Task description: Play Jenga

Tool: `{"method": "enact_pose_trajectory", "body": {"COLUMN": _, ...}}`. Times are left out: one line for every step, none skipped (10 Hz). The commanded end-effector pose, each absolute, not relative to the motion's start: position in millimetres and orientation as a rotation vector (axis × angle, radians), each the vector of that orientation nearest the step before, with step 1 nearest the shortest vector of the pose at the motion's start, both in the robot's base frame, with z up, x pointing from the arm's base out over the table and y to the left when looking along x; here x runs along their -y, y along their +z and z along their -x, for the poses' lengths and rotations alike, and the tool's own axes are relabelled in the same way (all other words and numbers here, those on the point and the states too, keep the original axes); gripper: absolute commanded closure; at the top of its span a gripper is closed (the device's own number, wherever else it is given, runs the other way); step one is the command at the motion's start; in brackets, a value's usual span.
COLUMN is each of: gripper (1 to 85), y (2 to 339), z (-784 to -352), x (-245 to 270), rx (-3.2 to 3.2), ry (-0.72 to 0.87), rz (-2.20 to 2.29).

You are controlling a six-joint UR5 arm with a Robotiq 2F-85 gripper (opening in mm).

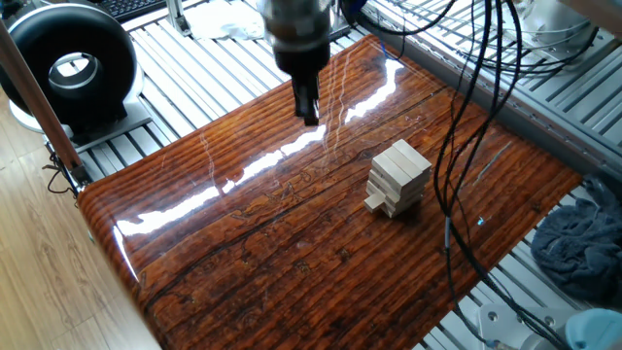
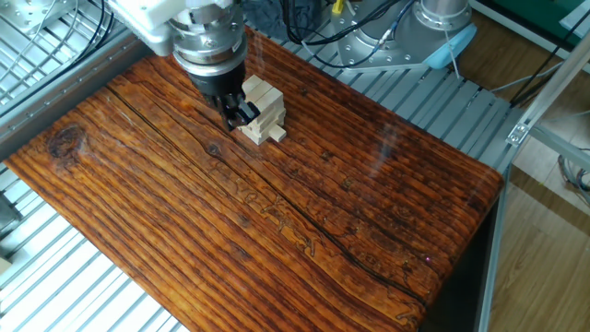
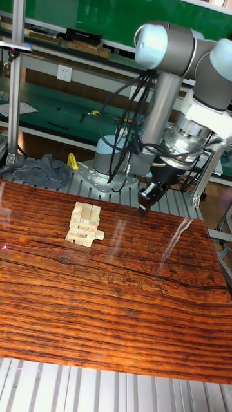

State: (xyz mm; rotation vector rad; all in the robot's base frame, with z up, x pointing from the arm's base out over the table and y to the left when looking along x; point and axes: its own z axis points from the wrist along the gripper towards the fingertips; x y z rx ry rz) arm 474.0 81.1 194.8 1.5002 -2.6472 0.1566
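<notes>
Gripper hung above the glossy wooden table, fingers pointing down, nothing between them. Fingers looked close together in all three views, near shut, holding nothing. Not touching the tabletop as far as the tall fixed view showed: tip was clear of the wood.

Jenga tower stood upright on the table, well apart from the gripper in one fixed view, toward the side with the grey cloth. Crosswise layers of pale blocks, one low block sticking out past the stack face; same block seen in the tall view. No loose block on the table that I could see.

In the other fixed view the gripper overlapped the tower in the picture, but that was line of sight only; the tall view showed a clear gap between them.

Black round fan-like unit sat off the table on the slatted metal bench. Cables hung across the near side of the frame
</notes>
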Motion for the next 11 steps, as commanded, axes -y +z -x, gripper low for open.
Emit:
{"method": "enact_pose_trajectory", "body": {"gripper": 80.7, "y": 186.8, "z": -456.5, "x": -82.5, "rx": 2.492, "ry": 0.153, "rz": -1.785}}
{"method": "enact_pose_trajectory", "body": {"gripper": 76.0, "y": 180.5, "z": -461.8, "x": -86.8, "rx": 2.495, "ry": 0.119, "rz": -1.872}}
{"method": "enact_pose_trajectory", "body": {"gripper": 75.3, "y": 173.8, "z": -464.8, "x": -89.3, "rx": 2.502, "ry": 0.076, "rz": -1.943}}
{"method": "enact_pose_trajectory", "body": {"gripper": 74.7, "y": 166.1, "z": -466.1, "x": -93.3, "rx": 2.540, "ry": 0.019, "rz": -1.978}}
{"method": "enact_pose_trajectory", "body": {"gripper": 72.0, "y": 162.1, "z": -462.4, "x": -89.6, "rx": 2.568, "ry": 0.001, "rz": -1.941}}
{"method": "enact_pose_trajectory", "body": {"gripper": 67.7, "y": 160.9, "z": -454.5, "x": -82.5, "rx": 2.558, "ry": 0.002, "rz": -1.898}}
{"method": "enact_pose_trajectory", "body": {"gripper": 66.7, "y": 160.6, "z": -449.9, "x": -71.6, "rx": 2.533, "ry": 0.045, "rz": -1.869}}
{"method": "enact_pose_trajectory", "body": {"gripper": 62.3, "y": 158.8, "z": -442.5, "x": -69.1, "rx": 2.503, "ry": 0.050, "rz": -1.861}}
{"method": "enact_pose_trajectory", "body": {"gripper": 53.7, "y": 156.7, "z": -430.8, "x": -72.6, "rx": 2.459, "ry": 0.018, "rz": -1.883}}
{"method": "enact_pose_trajectory", "body": {"gripper": 50.7, "y": 155.2, "z": -414.3, "x": -76.3, "rx": 2.400, "ry": -0.039, "rz": -1.918}}
{"method": "enact_pose_trajectory", "body": {"gripper": 48.7, "y": 154.2, "z": -405.3, "x": -70.5, "rx": 2.361, "ry": -0.037, "rz": -1.933}}
